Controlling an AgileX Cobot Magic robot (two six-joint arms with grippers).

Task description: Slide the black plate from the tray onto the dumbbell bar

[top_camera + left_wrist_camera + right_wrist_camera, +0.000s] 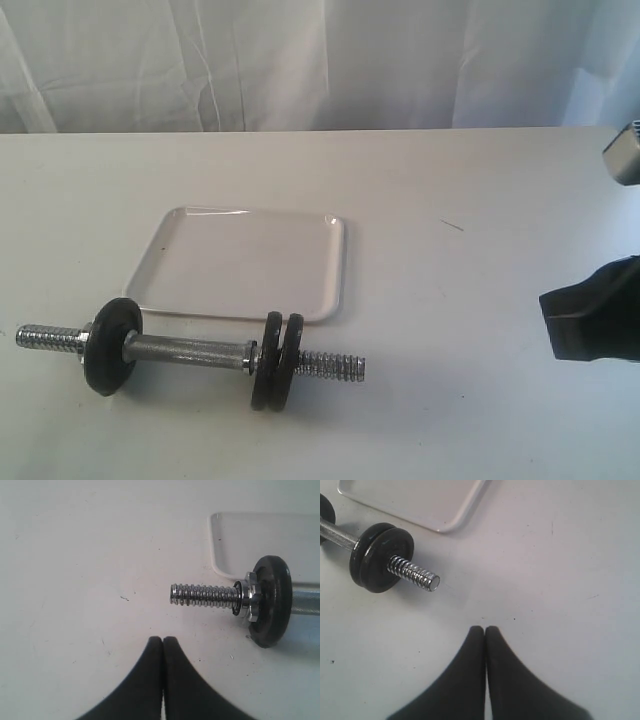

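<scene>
The white tray (250,262) lies bare, with no disc on it. In front of it the dumbbell bar (185,350) rests on the table with three black discs threaded on. One disc (110,345) sits near its left end, behind a silver nut (251,597). A pair of discs (280,360) stands side by side near the right end, with bare thread (415,574) beyond them. I cannot tell which disc is the black plate. My left gripper (163,640) hangs shut and empty short of the left threaded tip (205,595). My right gripper (485,629) is shut and empty, apart from the pair (380,555).
The bar and tray lie on a white table (450,180) with a white curtain behind it. A black part of the right arm (590,315) shows at the right edge of the exterior view. The left arm is out of that view.
</scene>
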